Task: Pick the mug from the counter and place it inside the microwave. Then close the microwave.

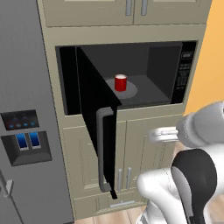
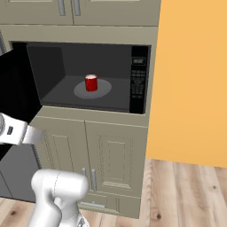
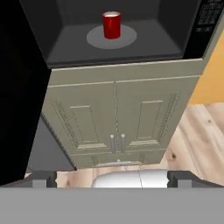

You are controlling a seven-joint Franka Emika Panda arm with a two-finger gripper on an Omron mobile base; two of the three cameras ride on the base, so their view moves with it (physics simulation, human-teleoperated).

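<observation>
The red mug [image 1: 120, 82] [image 2: 91, 83] [image 3: 111, 25] stands upright on the round grey turntable [image 1: 133, 91] inside the black microwave [image 1: 186, 70] [image 2: 138, 80]. The microwave's door [image 1: 94, 109] [image 3: 17, 87] hangs wide open, swung out to the left, its grey bar handle [image 1: 103, 148] facing me. My gripper [image 1: 161, 134] [image 2: 31, 134] [image 3: 112, 180] is open and holds nothing. It hovers below the oven's opening, in front of the lower cabinet doors and well back from the mug. The counter is out of view.
A grey fridge [image 1: 26, 131] with a blue dispenser panel stands just left of the open door. Beige cabinet doors [image 3: 116, 113] [image 2: 111, 155] lie under the microwave. An orange wall [image 2: 195, 80] stands to the right, above a wooden floor [image 2: 190, 195].
</observation>
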